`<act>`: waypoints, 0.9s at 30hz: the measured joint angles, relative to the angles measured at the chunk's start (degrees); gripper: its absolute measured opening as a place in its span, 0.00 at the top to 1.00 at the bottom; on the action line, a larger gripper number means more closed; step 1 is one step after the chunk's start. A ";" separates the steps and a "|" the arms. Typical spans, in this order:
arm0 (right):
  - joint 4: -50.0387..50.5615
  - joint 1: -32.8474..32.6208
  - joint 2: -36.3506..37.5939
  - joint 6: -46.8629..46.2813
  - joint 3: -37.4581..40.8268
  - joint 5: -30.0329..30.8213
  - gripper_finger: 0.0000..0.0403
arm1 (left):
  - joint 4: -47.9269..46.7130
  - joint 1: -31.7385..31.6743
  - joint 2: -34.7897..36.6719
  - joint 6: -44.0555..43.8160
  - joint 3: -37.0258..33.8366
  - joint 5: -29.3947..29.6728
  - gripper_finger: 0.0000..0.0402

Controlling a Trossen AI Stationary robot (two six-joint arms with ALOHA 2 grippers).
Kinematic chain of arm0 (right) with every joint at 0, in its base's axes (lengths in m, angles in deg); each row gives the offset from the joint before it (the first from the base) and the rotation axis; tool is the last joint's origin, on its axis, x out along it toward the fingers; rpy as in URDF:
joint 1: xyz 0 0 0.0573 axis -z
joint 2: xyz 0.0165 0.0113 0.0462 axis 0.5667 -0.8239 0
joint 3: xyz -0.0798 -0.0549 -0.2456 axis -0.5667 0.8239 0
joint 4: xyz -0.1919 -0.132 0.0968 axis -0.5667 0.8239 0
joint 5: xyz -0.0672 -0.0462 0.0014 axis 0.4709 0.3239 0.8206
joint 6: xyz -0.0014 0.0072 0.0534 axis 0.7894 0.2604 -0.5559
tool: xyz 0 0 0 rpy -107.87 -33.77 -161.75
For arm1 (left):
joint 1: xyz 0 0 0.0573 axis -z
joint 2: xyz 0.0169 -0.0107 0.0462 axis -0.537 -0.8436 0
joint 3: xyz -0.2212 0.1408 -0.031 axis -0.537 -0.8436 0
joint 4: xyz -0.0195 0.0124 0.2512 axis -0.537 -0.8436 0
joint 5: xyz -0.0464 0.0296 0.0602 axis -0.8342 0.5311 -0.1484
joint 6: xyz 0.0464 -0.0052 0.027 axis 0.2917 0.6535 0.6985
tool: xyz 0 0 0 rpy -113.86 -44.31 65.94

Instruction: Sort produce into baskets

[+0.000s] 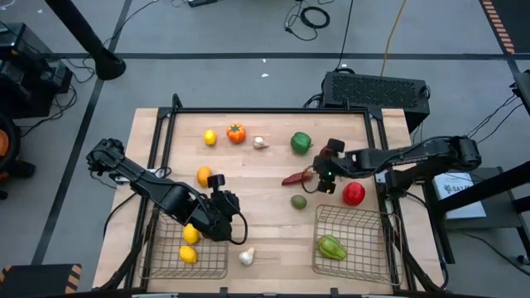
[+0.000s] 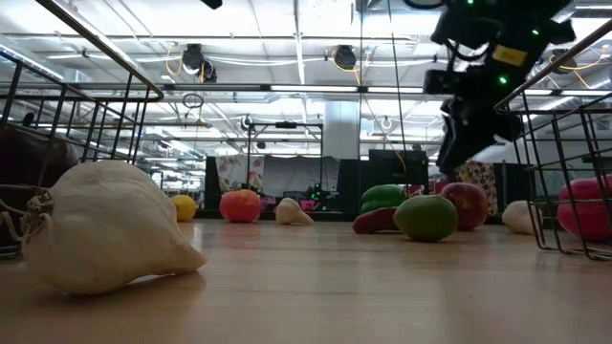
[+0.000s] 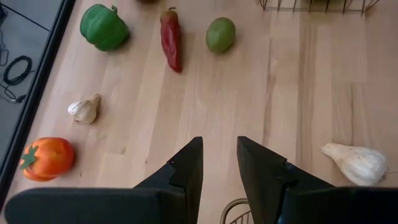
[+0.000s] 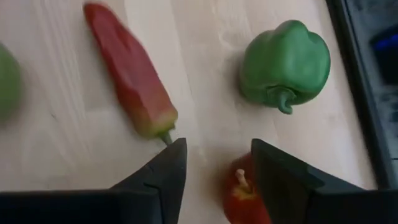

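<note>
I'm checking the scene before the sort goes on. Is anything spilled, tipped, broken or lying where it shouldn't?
Nothing stands out. Both baskets, left and right, sit flat at the table's near edge, and the loose produce, such as the red chili and green pepper, lies unsorted on the wood, none spilled off it.

The light wooden table point(image 1: 265, 223) carries two wire baskets, the left basket point(image 1: 166, 257) and the right basket point(image 1: 364, 223), at its near corners. Along its far side lie a lemon point(image 1: 210, 137), a tomato point(image 1: 236, 132), a garlic bulb point(image 1: 260, 142) and a green pepper point(image 1: 301, 142). Nearer the middle lie an orange point(image 1: 204, 175), a red chili point(image 1: 295, 177), a small green fruit point(image 1: 298, 201) and a red apple point(image 1: 354, 194), and a second garlic bulb point(image 1: 246, 257) lies just beside the left basket.
</note>
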 joint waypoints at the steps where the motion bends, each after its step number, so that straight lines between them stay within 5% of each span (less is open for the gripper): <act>1: -0.15 -0.90 0.00 0.58 0.61 1.23 0.57 | -0.16 0.01 0.00 -0.02 0.00 0.00 0.73; 10: -0.44 -5.36 -0.28 1.98 3.63 11.01 0.57 | -0.91 0.39 0.00 0.31 0.00 -0.03 0.73; 27: -8.17 -4.42 -0.28 5.12 9.59 12.48 0.58 | -0.77 0.26 0.02 2.08 0.00 0.32 0.73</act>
